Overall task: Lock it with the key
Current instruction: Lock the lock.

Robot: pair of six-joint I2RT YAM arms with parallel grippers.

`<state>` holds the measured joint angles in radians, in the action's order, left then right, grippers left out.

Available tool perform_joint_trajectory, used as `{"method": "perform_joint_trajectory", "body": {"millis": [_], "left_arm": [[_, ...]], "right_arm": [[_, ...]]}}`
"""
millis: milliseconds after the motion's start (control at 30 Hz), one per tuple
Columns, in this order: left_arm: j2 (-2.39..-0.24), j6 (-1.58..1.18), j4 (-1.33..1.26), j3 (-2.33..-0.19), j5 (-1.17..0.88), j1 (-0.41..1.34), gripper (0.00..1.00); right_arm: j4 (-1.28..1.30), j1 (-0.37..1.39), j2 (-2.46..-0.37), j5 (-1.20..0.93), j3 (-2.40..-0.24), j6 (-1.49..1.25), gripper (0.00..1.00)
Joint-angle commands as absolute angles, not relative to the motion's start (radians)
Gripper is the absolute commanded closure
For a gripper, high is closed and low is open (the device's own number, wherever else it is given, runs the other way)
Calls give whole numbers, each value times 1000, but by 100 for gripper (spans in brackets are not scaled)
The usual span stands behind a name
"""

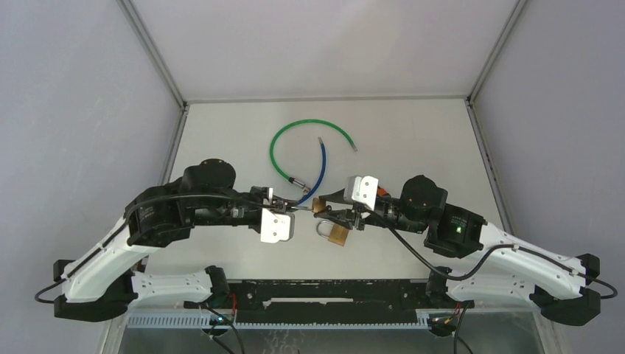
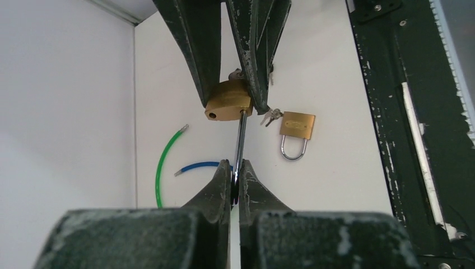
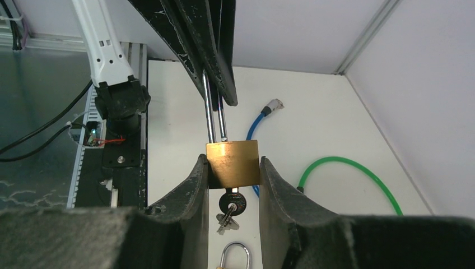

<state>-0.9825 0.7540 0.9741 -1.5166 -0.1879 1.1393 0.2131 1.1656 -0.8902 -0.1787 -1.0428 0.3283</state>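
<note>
Scanning from my left, I find the left gripper (image 2: 235, 178) pressed together on the steel shackle (image 2: 241, 140) of the padlock (image 3: 232, 162). The lock is held off the table (image 1: 413, 140), about mid-width and toward the near edge. Behind it lie a green cable (image 1: 274, 151), curled in an arc, and a blue cable (image 1: 321, 158), their near ends close together. Moving right, the right gripper (image 1: 324, 210) pinches the brass body from both sides. Only the right wrist camera shows me the key (image 3: 232, 203) seated in the underside of the body, with more keys dangling from it, and two legs of the shackle, the shorter one ending right at the brass top. The left wrist camera instead shows one leg entering the body and an open round hole beside it. Just right of the held lock a second padlock (image 2: 297, 126) lies flat on the table, its shackle looking closed; its face bears an oval stamp too small for me to read.
</note>
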Motion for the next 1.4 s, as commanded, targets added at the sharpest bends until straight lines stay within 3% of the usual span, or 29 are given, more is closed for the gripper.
{"method": "perform_joint_trajectory", "body": {"millis": [0, 100, 200, 267, 300, 333, 500, 633, 833, 1000, 1200, 1367], "left_arm": [[-975, 729, 915, -1536, -206, 1147, 100], [-956, 708, 856, -1496, -169, 1150, 100], [-946, 642, 795, -1480, -133, 1150, 100], [-950, 564, 779, -1495, -121, 1151, 100], [-953, 534, 777, -1502, -115, 1150, 100], [-956, 496, 776, -1508, -111, 1150, 100], [-943, 283, 747, -1509, -143, 1150, 100], [-937, 164, 707, -1508, -214, 1144, 100], [-946, 103, 688, -1516, -276, 1139, 100], [-949, 95, 680, -1515, -281, 1137, 100], [-950, 95, 678, -1515, -282, 1134, 100], [-948, 95, 676, -1513, -283, 1133, 100]], "right_arm": [[190, 1171, -877, -190, -1085, 306, 100], [199, 1165, -876, -222, -1085, 299, 98], [229, 1153, -862, -253, -1084, 298, 50], [249, 1137, -843, -258, -1083, 289, 11], [257, 1123, -827, -265, -1078, 285, 2], [262, 1104, -810, -284, -1070, 280, 1], [195, 910, -704, -585, -1000, 187, 1], [-13, 765, -694, -829, -927, -43, 2], [-356, 749, -759, -879, -841, -270, 15], [-501, 778, -805, -857, -842, -371, 20], [-496, 799, -833, -828, -844, -378, 55], [-501, 807, -840, -826, -844, -380, 60]]}}
